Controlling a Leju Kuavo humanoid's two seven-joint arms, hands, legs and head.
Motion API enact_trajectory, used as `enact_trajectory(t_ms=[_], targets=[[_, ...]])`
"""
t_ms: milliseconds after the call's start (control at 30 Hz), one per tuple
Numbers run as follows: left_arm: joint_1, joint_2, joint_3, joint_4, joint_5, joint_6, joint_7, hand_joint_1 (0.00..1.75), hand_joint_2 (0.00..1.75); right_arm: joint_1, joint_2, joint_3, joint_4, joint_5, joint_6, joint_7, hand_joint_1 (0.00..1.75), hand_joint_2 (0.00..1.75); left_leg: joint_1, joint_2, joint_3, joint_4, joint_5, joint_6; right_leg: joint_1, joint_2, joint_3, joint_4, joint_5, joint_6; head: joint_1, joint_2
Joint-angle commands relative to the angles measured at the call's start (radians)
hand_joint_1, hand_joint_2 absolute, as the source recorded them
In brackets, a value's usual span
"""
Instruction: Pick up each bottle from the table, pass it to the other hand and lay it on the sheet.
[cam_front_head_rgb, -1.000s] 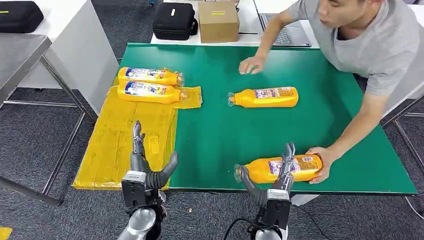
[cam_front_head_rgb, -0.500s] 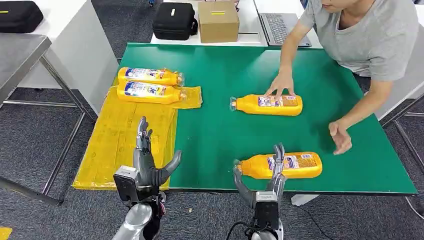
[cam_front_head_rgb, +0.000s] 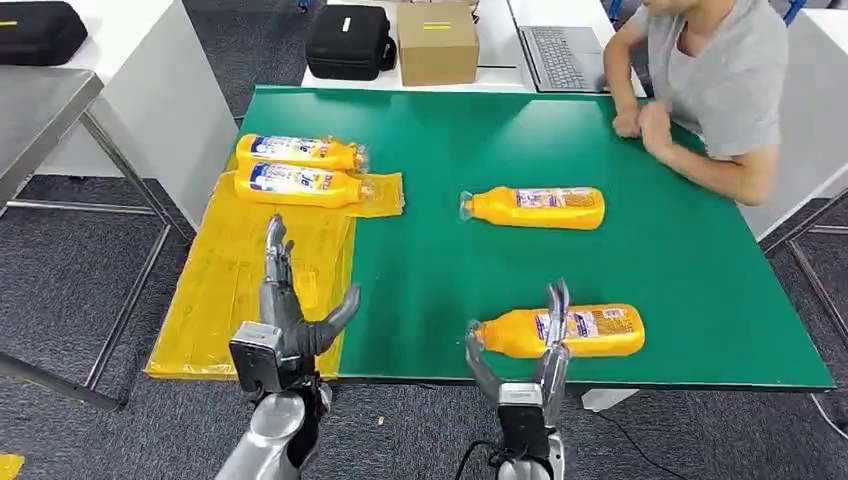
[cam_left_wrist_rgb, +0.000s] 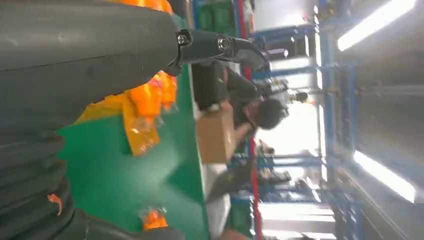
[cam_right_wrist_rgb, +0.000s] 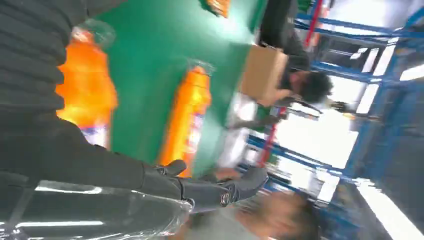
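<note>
Bottles lay flat: two (cam_front_head_rgb: 298, 152) on the yellow sheet (cam_front_head_rgb: 240, 280), one (cam_front_head_rgb: 533, 208) mid-counter with green room around, one (cam_front_head_rgb: 560, 332) by the counter's (cam_front_head_rgb: 440, 270) near edge at the right hand (cam_front_head_rgb: 520, 360), while both it and the left hand (cam_front_head_rgb: 290, 310) had fingers spread, holding nothing.

Two bottles (cam_front_head_rgb: 298, 167) lie at the sheet's (cam_front_head_rgb: 235, 290) far end, on the bench's (cam_front_head_rgb: 440, 260) left. Right of them lies a third bottle (cam_front_head_rgb: 535, 207); a fourth (cam_front_head_rgb: 565, 332) lies near the front edge.
</note>
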Motion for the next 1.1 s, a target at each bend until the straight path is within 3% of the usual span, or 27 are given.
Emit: enact_trajectory(t_ms=[33, 167, 300, 367, 400, 500, 533, 733, 767, 1100], targets=[[-0.075, 0.047, -0.020, 0.091, 0.062, -0.070, 0.003, 0.00, 1.75, -0.039, -0.046, -0.070, -0.040, 0.068, -0.001, 0.000, 0.00, 1.75, 0.000, 0.001, 0.006, -0.001, -0.002, -0.002, 0.001, 0.000, 0.006, -0.001, -0.002, -0.002, 0.000, 0.000], [-0.081, 0.042, 0.028, 0.141, 0.125, -0.167, 0.003, 0.00, 1.75, -0.051, -0.049, -0.108, -0.002, 0.078, -0.001, 0.000, 0.00, 1.75, 0.001, 0.001, 0.008, 0.000, -0.004, -0.003, 0.001, 0.000, 0.008, 0.000, -0.003, -0.002, 0.000, 0.000], [-0.053, 0.050, 0.068, 0.094, 0.068, -0.082, 0.003, 0.00, 1.75, -0.039, -0.029, -0.229, -0.002, 0.167, -0.001, 0.000, 0.00, 1.75, 0.001, 0.001, 0.009, -0.001, -0.003, -0.003, 0.001, 0.000, 0.009, -0.001, -0.003, -0.002, 0.000, 0.000], [-0.005, 0.067, 0.088, 0.019, 0.044, -0.055, 0.003, 0.00, 1.75, -0.029, -0.078, -0.210, 0.054, 0.129, -0.001, 0.000, 0.00, 1.75, 0.001, 0.002, 0.007, -0.002, -0.002, -0.002, 0.001, 0.001, 0.007, -0.002, -0.002, -0.002, 0.000, 0.000], [0.011, 0.070, 0.095, -0.005, 0.030, -0.048, 0.003, 0.00, 1.75, -0.015, -0.065, -0.261, 0.054, 0.208, -0.001, 0.000, 0.00, 0.00, 0.001, 0.003, 0.008, -0.002, -0.003, -0.002, 0.001, 0.002, 0.008, -0.002, -0.002, -0.002, 0.000, 0.000], [0.030, 0.069, 0.110, -0.025, 0.037, -0.068, 0.003, 0.00, 1.75, -0.008, -0.072, -0.334, 0.121, 0.316, -0.001, 0.017, 0.00, 0.00, 0.001, 0.001, 0.009, -0.002, -0.004, -0.002, 0.002, 0.000, 0.009, -0.002, -0.003, -0.002, 0.000, 0.000], [0.029, 0.068, 0.110, -0.019, 0.035, -0.069, 0.003, 0.00, 1.75, -0.013, -0.085, -0.341, 0.146, 0.345, -0.001, 0.038, 0.00, 1.75, 0.001, 0.001, 0.006, -0.002, -0.002, -0.001, 0.001, 0.000, 0.006, -0.002, -0.001, -0.001, 0.000, 0.000], [0.013, 0.059, 0.150, 0.008, 0.026, -0.077, 0.003, 0.00, 1.75, 0.032, -0.204, -0.249, 0.123, 0.532, -0.001, 0.257, 0.00, 1.75, 0.001, 0.000, 0.009, 0.000, -0.005, -0.002, 0.002, -0.001, 0.010, -0.001, -0.004, -0.002, 0.000, 0.000], [0.005, 0.060, 0.157, 0.008, 0.014, -0.065, 0.003, 0.00, 1.75, 0.034, -0.225, -0.231, 0.116, 0.545, -0.001, 0.281, 0.00, 1.75, 0.000, 0.000, 0.004, -0.001, -0.002, -0.002, 0.001, 0.000, 0.005, -0.001, -0.002, -0.001, 0.000, 0.000], [-0.027, 0.058, 0.179, 0.033, 0.019, -0.111, 0.003, 0.00, 1.75, 0.074, -0.321, -0.183, -0.037, 0.675, 0.112, 0.391, 0.00, 1.75, 0.000, 0.001, 0.002, 0.000, -0.002, -0.001, 0.000, 0.000, 0.002, 0.000, -0.001, -0.001, 0.000, 0.000]])
